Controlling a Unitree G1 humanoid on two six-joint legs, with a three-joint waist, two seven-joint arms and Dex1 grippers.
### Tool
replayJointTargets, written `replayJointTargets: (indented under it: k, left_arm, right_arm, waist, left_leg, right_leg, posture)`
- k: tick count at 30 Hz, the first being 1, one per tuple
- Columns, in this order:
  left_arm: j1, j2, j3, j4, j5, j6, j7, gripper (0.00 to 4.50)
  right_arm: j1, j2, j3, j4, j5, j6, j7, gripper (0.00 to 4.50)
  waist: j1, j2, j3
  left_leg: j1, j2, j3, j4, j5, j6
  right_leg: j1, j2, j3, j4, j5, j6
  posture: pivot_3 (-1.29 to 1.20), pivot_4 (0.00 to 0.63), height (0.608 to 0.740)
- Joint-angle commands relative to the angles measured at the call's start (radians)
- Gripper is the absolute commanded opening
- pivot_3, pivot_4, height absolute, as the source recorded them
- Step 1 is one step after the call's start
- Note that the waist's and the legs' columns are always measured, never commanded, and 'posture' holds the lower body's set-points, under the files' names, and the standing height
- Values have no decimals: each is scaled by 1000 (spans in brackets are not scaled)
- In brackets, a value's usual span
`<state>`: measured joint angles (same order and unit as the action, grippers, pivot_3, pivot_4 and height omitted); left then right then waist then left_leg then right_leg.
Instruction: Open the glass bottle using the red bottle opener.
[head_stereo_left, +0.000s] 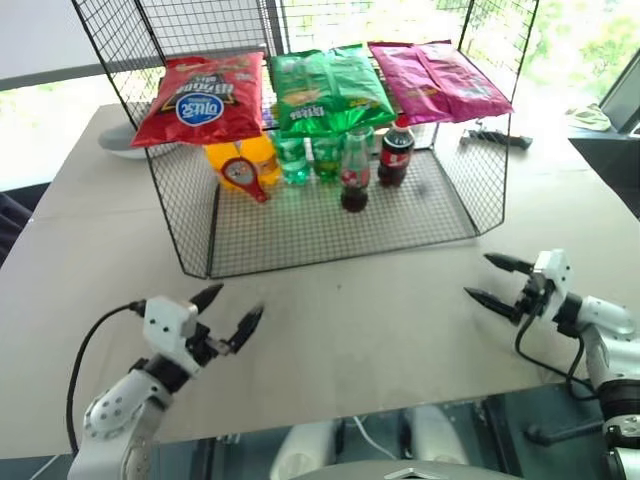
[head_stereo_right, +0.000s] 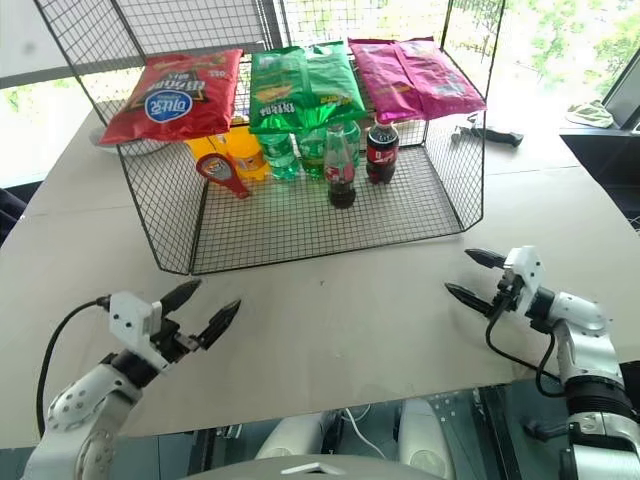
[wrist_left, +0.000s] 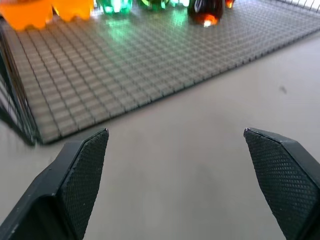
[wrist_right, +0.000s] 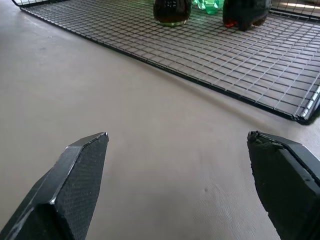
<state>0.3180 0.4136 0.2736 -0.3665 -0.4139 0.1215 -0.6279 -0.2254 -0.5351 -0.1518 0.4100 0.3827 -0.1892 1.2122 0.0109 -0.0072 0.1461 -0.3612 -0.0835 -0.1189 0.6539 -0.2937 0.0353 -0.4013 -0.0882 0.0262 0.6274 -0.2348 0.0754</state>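
Left gripper (head_stereo_left: 230, 311): your left arm sits low at the near left of the table (head_stereo_left: 400, 300), fingers spread wide, nothing between them. It hovers over bare tabletop, just short of the wire rack's front left corner.
Red chip bag (head_stereo_left: 200, 97): lies on the rack's upper shelf, far left of the three bags.
Orange bottles (head_stereo_left: 240, 155): stand on the rack floor under the red bag, at the back left.
Red bottle opener (head_stereo_left: 245, 176): you find it on the rack floor, left side, just in front of the orange bottles and touching or nearly touching them; loop head toward the back, handle angled toward the front right.
Green chip bag (head_stereo_left: 330, 90): middle of the upper shelf.
Green bottles (head_stereo_left: 308, 158): in a row beneath the green bag, between the orange bottles and the colas.
Glass bottle (head_stereo_left: 354, 178): upright on the rack floor near the centre, a little forward of the green row, cap on. Well apart from both grippers.
Plastic cola bottle (head_stereo_left: 396, 152): upright just right of and behind the glass bottle, red cap.
Pink chip bag (head_stereo_left: 440, 80): right end of the upper shelf.
Right gripper (head_stereo_left: 492, 280): your right arm sits at the near right, fingers spread wide and empty, pointing inward over bare table in front of the rack's right corner.
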Motion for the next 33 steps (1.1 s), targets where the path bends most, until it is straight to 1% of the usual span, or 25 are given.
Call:
replayJointTargets:
  k: [1,6,10,17,21,27,33]
  left_arm:
    - [-37,-23,-7,7,16,-35,32,4500]
    - [-149,-55,10,65,47,-91,99,4500]
    - [-250,-80,34,116,49,-126,161,4500]
    - [-357,-91,78,174,45,-150,230,4500]
    - [-424,-82,78,216,50,-162,240,4500]
    - [-595,-56,52,362,75,-197,234,4500]
    - [-652,-61,30,431,84,-222,222,4500]
  right_arm:
    - [0,23,13,-109,36,39,-20,4465]
    - [20,65,55,-260,57,109,-57,4465]
    - [4,115,81,-395,93,179,-125,4465]
    - [-28,165,132,-559,124,271,-212,4465]
    - [-38,182,153,-596,131,297,-239,4465]
    - [-55,202,179,-618,128,314,-265,4465]
    - [-62,209,187,-630,127,315,-282,4465]
  waist:
    - [-1,0,0]
    - [3,0,0]
    - [3,0,0]
    - [-1,0,0]
    - [0,-1,-1]
    - [3,-1,-1]
    - [5,-2,-2]
  left_leg:
    - [0,0,0,0,0,0]
    - [-1,0,-1,0,0,0]
    - [-1,0,-1,0,0,0]
    - [-1,0,-2,1,0,0]
    - [-1,0,-3,1,3,-4]
    - [1,0,-6,1,6,-10]
    - [1,0,-8,1,8,-12]
  right_leg:
    - [0,0,0,0,0,0]
    - [-1,0,0,0,0,0]
    - [-1,0,-1,0,0,0]
    - [-2,1,-1,0,0,0]
    - [-3,2,-2,4,0,0]
    - [-3,2,-5,11,1,-1]
    - [-3,3,-6,13,1,-2]
  posture:
    - [0,150,740]
    - [0,150,740]
    - [0,150,740]
    - [0,150,740]
    - [0,150,740]
    - [0,150,740]
    - [0,150,740]
